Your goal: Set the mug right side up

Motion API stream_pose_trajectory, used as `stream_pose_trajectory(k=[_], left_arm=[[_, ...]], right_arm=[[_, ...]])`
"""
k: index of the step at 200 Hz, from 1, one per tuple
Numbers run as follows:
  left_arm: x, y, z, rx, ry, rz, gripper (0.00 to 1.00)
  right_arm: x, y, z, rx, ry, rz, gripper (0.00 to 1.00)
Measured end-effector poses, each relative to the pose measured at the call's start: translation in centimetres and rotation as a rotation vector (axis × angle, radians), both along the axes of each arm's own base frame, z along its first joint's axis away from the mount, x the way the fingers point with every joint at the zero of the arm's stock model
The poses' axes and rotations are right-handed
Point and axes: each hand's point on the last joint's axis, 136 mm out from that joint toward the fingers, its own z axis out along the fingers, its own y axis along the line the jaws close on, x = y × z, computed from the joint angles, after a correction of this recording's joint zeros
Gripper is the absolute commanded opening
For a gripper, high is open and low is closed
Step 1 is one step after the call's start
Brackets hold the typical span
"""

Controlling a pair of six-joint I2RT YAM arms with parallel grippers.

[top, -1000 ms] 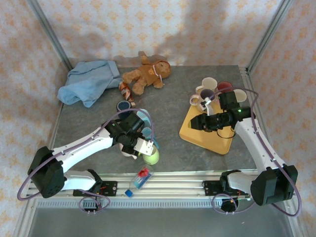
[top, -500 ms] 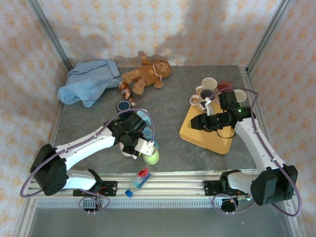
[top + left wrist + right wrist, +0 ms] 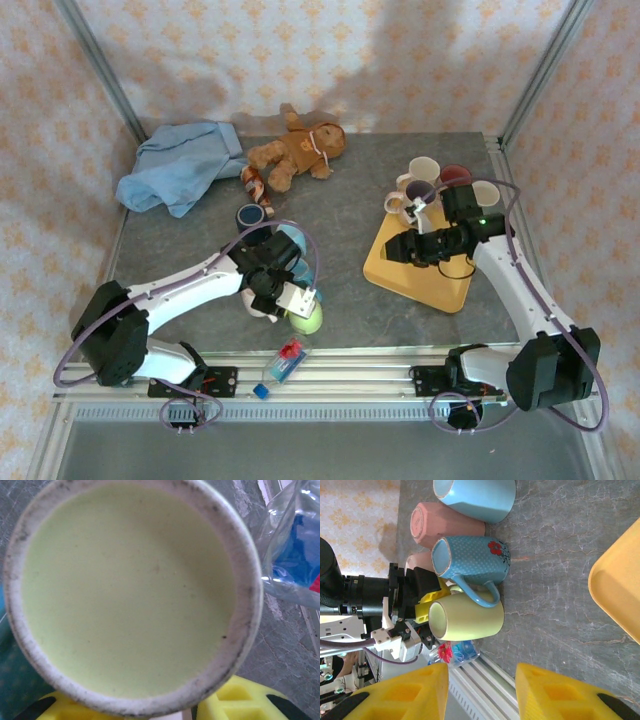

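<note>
Front centre, pale-green mug (image 3: 310, 322), upside down

The mug's (image 3: 130, 590) pale green round end sits close before the gripper (image 3: 170, 714) — yellow fingers (image 3: 235, 702) just under its speckled rim — clear plastic packet (image 3: 292, 545) to the right.

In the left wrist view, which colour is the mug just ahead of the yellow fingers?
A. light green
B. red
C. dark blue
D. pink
A: a light green mug sits directly in front of the yellow fingers.
</note>
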Motion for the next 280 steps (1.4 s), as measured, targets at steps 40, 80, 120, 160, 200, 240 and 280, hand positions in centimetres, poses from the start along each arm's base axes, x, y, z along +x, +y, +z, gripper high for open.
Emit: stream_pose_trajectory(k=[40, 80, 120, 160, 200, 240, 280], left_arm=[[0.1, -0.2, -0.3, 0.007, 0.011, -0.005, 0.26], [0.1, -0.4, -0.2, 0.002, 0.012, -0.010, 0.20], [0.1, -0.6, -0.1, -0.007, 0.022, 0.002, 0.11], [0.1, -0.7, -0.1, -0.011, 0.043, 0.041, 0.01], [0.1, -1.3, -0.1, -0.028, 0.077, 0.111, 0.00], [1.0, -2.9, 0.9, -0.101, 0.091, 0.225, 0.00], [2.1, -4.9, 2.0, -0.208, 0.110, 0.332, 0.00]], right_arm=[[0.0, 0.0, -0.1, -0.001, 0.002, 0.002, 0.40], [0.0, 0.0, -0.1, -0.001, 0.003, 0.002, 0.40], [0.0, 0.0, -0.1, -0.002, 0.003, 0.002, 0.40], [0.1, 0.0, -0.1, -0.002, 0.003, 0.001, 0.39], [0.2, 0.0, -0.1, -0.004, -0.003, 0.000, 0.39], [0.4, -0.1, -0.1, -0.008, -0.015, -0.004, 0.39], [0.8, 0.0, 0.0, -0.007, -0.027, -0.013, 0.38]])
